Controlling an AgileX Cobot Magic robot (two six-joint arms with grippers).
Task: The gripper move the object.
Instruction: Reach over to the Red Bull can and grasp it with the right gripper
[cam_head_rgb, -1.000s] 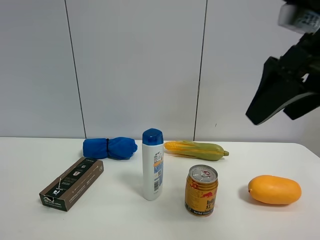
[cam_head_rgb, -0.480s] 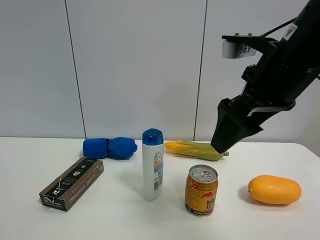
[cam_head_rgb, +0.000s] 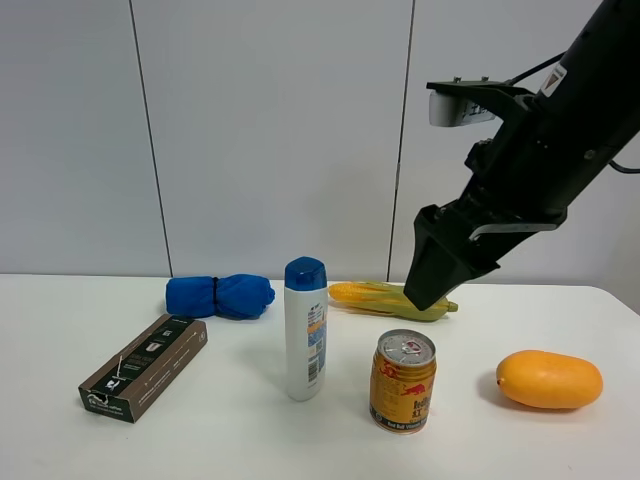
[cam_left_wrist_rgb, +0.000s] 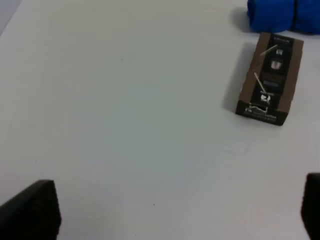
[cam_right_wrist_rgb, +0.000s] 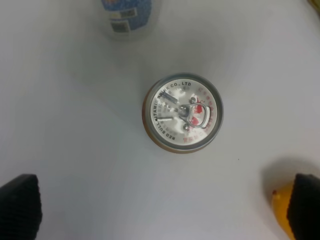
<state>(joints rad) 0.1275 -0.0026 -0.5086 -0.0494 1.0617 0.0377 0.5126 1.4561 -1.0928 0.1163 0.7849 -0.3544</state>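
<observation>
The left gripper (cam_left_wrist_rgb: 170, 215) hangs over the left part of the desk (cam_left_wrist_rgb: 125, 100), fingers spread wide with nothing between them. The brown box (cam_head_rgb: 143, 367) lies toward the left front corner, and the blue cloth roll (cam_head_rgb: 220, 296) lies behind it nearer the back edge. In the middle stands the white shampoo bottle (cam_head_rgb: 305, 330), with the corn cob (cam_head_rgb: 392, 300) further back. The can (cam_head_rgb: 403, 382) stands upright near the front edge, just right of the bottle and not touching it. The right gripper (cam_head_rgb: 428, 285) hovers above and slightly behind the can, jaws fully spread and holding nothing. The mango (cam_head_rgb: 550, 379) lies toward the right edge.

To approach well, I judge the gripper should first shift until the can sits midway between its fingertips. It should then drop straight down so the fingers straddle the can's wall and close below the rim, clear of bottle and mango.

Compared with a second ago, the right arm has swung in from the upper right and lowered toward the can. Nothing on the desk has moved.
</observation>
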